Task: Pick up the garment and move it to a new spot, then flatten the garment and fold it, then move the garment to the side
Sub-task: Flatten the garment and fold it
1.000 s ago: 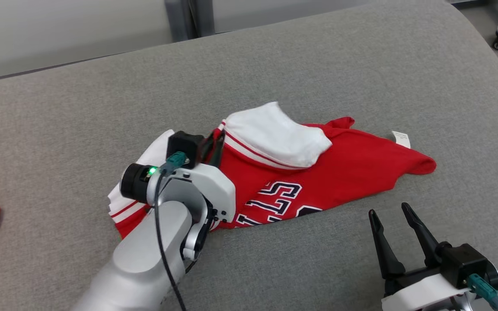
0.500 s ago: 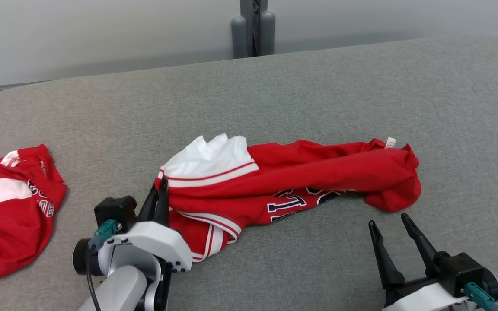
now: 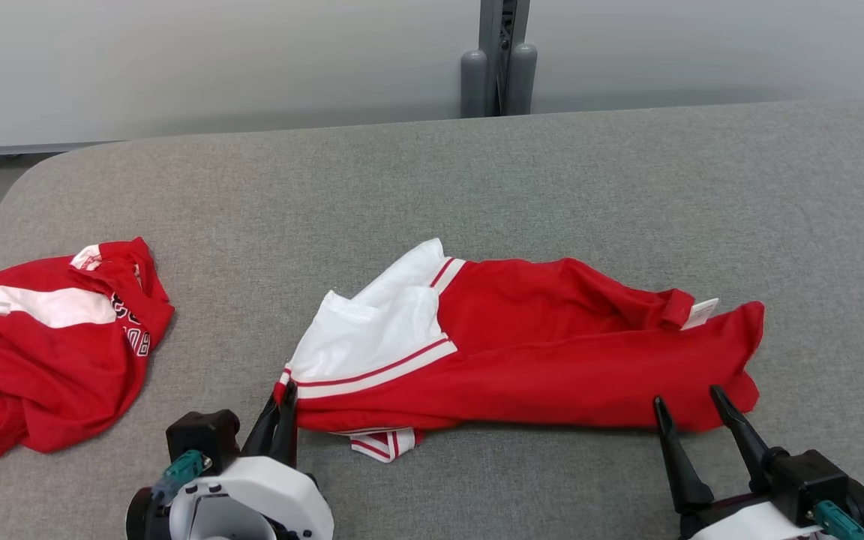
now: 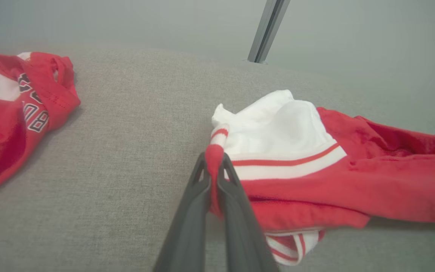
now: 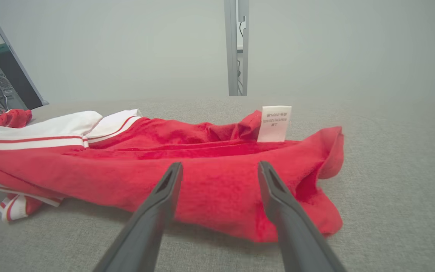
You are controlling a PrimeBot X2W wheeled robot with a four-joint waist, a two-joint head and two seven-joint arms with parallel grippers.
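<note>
The soft, light garment [image 3: 552, 360] is lying crumpled on the surface [image 3: 432, 187], its striped corner being pinched by the clenched left gripper [image 3: 287, 390], while the released right gripper [image 3: 687, 397] is hovering just before its limp red end, probably the best matching hold for spreading it.

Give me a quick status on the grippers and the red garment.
Left gripper shut on garment corner. Right gripper open, near its other end. Second red garment lies apart, left.

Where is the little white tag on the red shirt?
In the head view, the tag pokes from the shirt near its right end, beyond the open right pincer.
</note>
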